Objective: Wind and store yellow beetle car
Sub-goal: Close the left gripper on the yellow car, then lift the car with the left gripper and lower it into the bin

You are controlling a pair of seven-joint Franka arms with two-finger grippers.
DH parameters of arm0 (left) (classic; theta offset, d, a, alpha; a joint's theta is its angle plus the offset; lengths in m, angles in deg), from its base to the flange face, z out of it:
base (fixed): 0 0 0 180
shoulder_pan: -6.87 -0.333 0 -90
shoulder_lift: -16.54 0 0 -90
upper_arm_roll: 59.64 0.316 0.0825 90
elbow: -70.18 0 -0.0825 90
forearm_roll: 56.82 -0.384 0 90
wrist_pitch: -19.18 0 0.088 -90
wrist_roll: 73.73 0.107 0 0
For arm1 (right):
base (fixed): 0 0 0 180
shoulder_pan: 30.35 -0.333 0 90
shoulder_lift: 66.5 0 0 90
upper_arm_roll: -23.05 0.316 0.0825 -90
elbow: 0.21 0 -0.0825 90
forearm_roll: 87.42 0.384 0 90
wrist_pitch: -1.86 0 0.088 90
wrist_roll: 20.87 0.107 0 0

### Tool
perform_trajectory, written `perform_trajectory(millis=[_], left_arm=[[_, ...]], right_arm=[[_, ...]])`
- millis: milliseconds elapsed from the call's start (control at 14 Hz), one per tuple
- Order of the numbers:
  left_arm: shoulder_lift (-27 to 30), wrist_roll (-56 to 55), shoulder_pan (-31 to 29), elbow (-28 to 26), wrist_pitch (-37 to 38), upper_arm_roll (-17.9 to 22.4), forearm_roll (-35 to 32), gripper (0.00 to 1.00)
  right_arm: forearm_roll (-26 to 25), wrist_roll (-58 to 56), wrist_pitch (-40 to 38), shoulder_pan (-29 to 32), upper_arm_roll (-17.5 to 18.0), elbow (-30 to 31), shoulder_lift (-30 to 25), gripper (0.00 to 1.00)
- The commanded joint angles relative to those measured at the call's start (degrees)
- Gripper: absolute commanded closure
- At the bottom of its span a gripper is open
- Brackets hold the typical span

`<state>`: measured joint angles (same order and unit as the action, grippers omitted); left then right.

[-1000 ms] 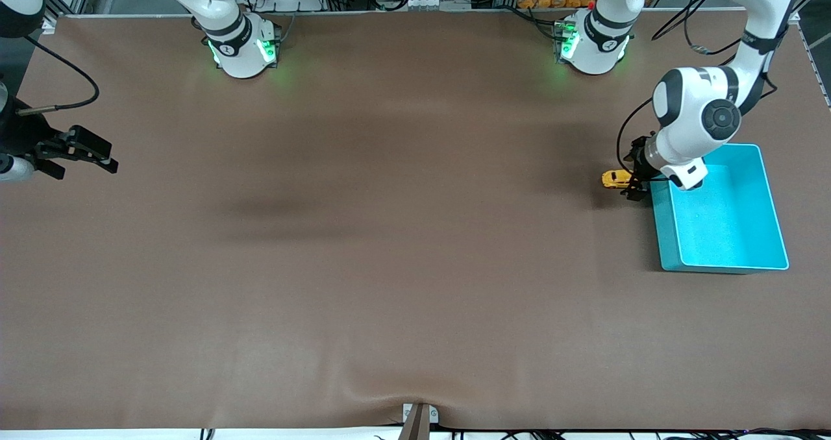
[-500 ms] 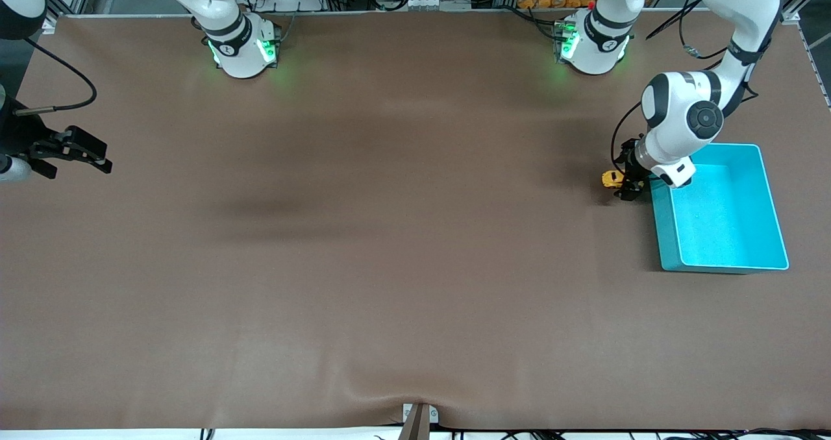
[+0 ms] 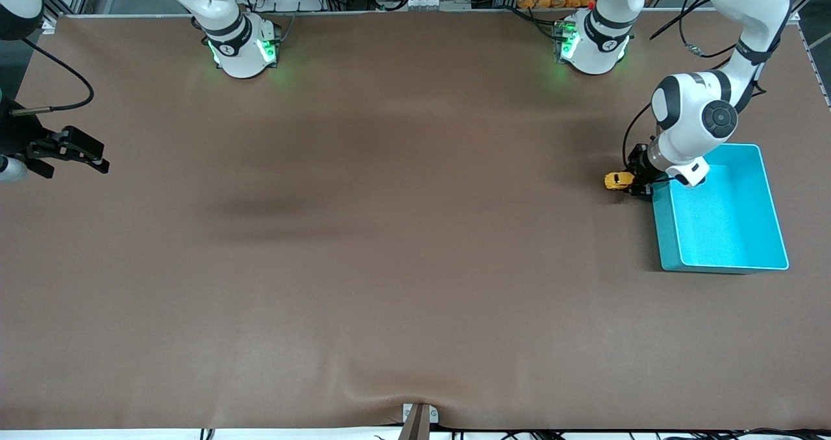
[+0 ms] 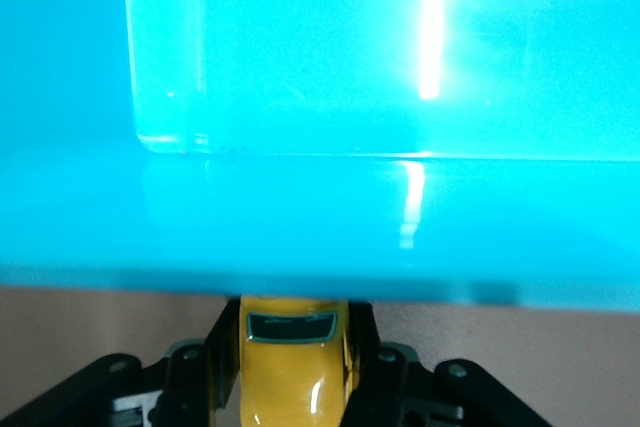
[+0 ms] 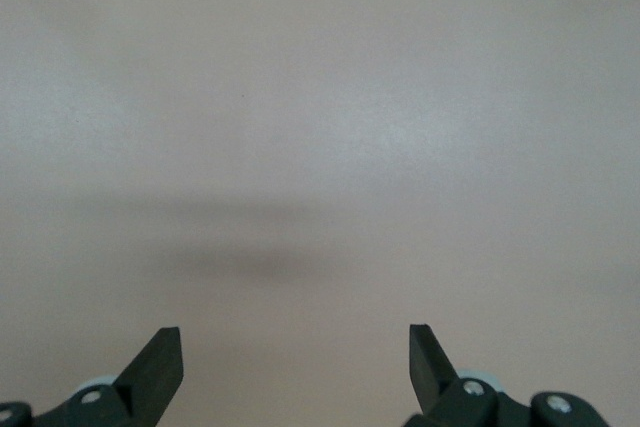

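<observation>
While I watch the front view, my left gripper [image 3: 635,185] sits low at the table [image 3: 389,232], clamped on the yellow beetle car [image 3: 617,180]. The car is just beside the turquoise bin [image 3: 772,206], at the bin's corner farther from the front camera, on the side toward the right arm's end of the table. It is outside the bin. The left arm bends down over the bin's rim to reach it. Over at the right arm's end of the table, my right gripper [image 3: 97,159] hangs above the bare mat while that arm waits.

Switching to the left wrist view, I see the yellow car [image 4: 293,367] pinched between the two black fingers [image 4: 212,372], one on each flank, its dark window facing the bin. The bin's turquoise wall [image 4: 320,227] rises directly in front of the car's end and fills most of the picture.

Now the right wrist view: the right gripper [image 5: 295,362] has its fingertips [image 5: 160,357] spread wide with nothing between them, only plain brown table surface [image 5: 320,127] below.
</observation>
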<state>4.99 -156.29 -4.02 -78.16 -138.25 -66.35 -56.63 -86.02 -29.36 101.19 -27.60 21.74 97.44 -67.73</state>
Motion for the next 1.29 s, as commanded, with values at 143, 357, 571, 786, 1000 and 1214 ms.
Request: perform_trajectory(millis=[143,357,571,786,1000,1214], left_arm=[[2.59,-0.32,0.52,1.73,0.19,-8.30,1.22,1.00],[2.59,1.60,0.52,8.04,4.48,-11.82,0.08,1.00],[2.50,5.20,0.44,16.74,14.40,-12.18,-0.10,1.00],[2.24,11.26,-0.27,25.61,24.50,-11.57,-0.19,1.00],[1.71,18.73,-3.42,33.27,31.47,-11.57,-0.28,1.00],[1.18,28.39,-6.41,35.49,32.89,-11.57,-3.61,1.00]], right_arm=[[-0.52,-0.65,-0.80,0.24,-0.09,-0.62,-0.35,0.00],[-0.61,-0.65,-0.80,0.33,-0.18,-0.62,-0.27,0.00],[-0.61,-0.56,-0.72,0.24,-0.10,-0.62,-0.27,0.00],[-0.61,-0.56,-0.63,0.06,-0.09,-0.62,-0.27,0.00],[-0.61,-0.56,-0.72,-0.03,-0.09,-0.62,-0.27,0.00],[-0.61,-0.65,-0.72,-0.03,-0.09,-0.62,-0.27,0.00]])
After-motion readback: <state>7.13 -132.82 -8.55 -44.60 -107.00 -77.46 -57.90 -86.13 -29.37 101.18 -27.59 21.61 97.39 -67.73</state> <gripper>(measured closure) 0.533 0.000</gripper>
